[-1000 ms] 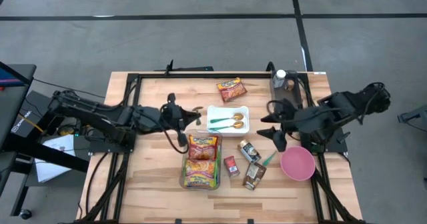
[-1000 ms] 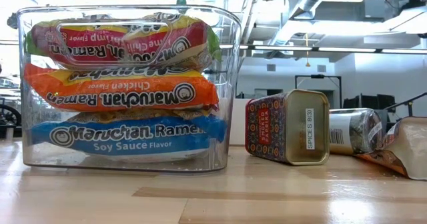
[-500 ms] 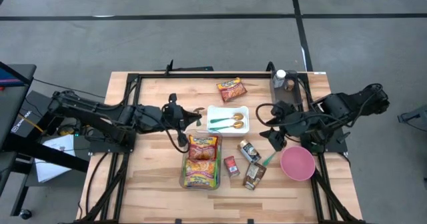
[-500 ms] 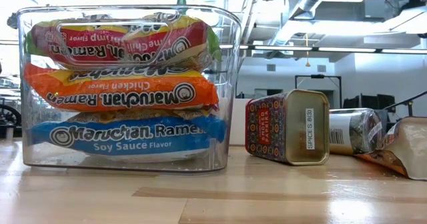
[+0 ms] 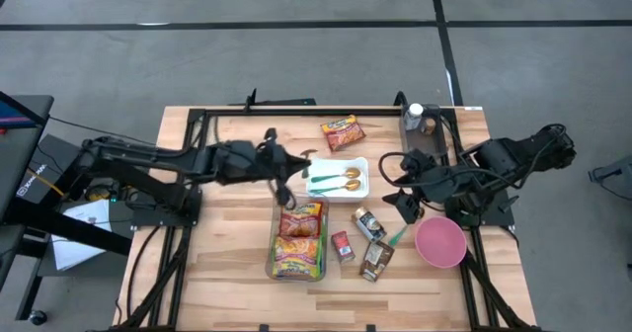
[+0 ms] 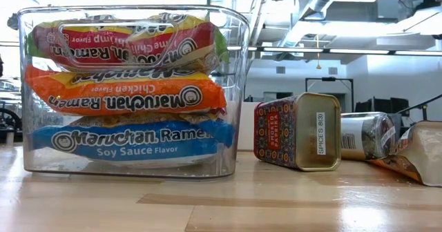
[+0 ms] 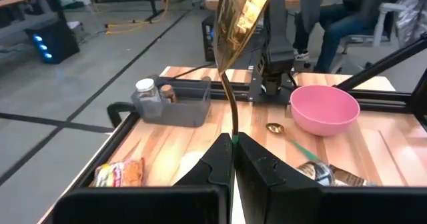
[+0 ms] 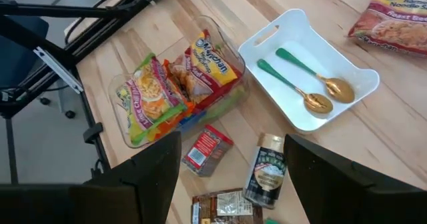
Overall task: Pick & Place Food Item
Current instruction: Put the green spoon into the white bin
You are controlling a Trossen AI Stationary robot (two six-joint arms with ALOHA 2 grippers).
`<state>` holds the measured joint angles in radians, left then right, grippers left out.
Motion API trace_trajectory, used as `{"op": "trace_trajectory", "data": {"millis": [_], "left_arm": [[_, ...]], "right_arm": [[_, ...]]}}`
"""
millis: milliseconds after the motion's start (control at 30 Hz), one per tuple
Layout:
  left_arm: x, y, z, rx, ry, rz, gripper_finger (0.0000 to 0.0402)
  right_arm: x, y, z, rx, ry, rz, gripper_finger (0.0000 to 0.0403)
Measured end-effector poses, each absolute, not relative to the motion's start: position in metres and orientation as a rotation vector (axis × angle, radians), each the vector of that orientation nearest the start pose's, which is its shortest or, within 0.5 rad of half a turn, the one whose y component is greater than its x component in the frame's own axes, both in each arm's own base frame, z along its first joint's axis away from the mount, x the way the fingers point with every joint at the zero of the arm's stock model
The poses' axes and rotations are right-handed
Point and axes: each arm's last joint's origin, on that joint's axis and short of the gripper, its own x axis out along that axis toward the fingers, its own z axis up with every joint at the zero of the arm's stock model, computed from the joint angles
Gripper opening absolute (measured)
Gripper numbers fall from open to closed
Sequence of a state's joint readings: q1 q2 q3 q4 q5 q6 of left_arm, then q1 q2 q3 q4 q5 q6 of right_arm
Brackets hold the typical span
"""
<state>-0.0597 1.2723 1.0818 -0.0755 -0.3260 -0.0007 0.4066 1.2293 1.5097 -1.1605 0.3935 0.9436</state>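
- Left gripper [image 7: 233, 144]: clenched on the thin stem of a gold spoon [image 7: 243, 11]; holds it upright, bowl end up.
- In the high view, hovers above the middle of the worktop [image 5: 227, 263], just beside the left end of the white tray [image 5: 338, 160] and past the far end of the clear bin [image 5: 275, 258].
- Right gripper [image 8: 233, 184]: released, fingers wide apart, grasps nothing; hangs above the right part of the worktop, between the tray and the pink bowl [image 5: 440, 242].
- Inside the white tray: two more spoons with green handles [image 8: 293, 77], side by side.
- Inside the clear bin, near the middle of the front edge: ramen packs [image 6: 128, 94], stacked flat; in the low view three labels visible, one over another.
- One loose ramen pack [image 5: 342, 132] flat near the far edge, well apart from the bin.
- Between bin and bowl: a spice tin [image 6: 297, 132] on its side and a small jar [image 5: 369, 223].
- At the far right corner: a grey caddy [image 7: 175, 107] with bottles.
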Motion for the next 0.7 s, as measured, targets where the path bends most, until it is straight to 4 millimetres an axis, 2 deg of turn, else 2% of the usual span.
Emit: {"op": "trace_trajectory", "data": {"millis": [200,367,533,700], "left_arm": [[0.330,0.023,0.353,0.034,0.388,0.193,0.0002],[0.366,0.056,0.348,-0.084,0.545,0.114,0.0002],[0.387,0.085,0.325,-0.228,0.697,0.022,0.0002],[0.402,0.104,0.298,-0.315,0.793,-0.050,0.0002]], "right_arm": [[0.195,0.076,0.406,0.571,0.726,-0.349,0.0258],[0.191,0.081,0.408,0.581,0.707,-0.341,0.0258],[0.187,0.085,0.409,0.585,0.688,-0.347,0.0258],[0.185,0.087,0.410,0.582,0.659,-0.362,0.0258]]}}
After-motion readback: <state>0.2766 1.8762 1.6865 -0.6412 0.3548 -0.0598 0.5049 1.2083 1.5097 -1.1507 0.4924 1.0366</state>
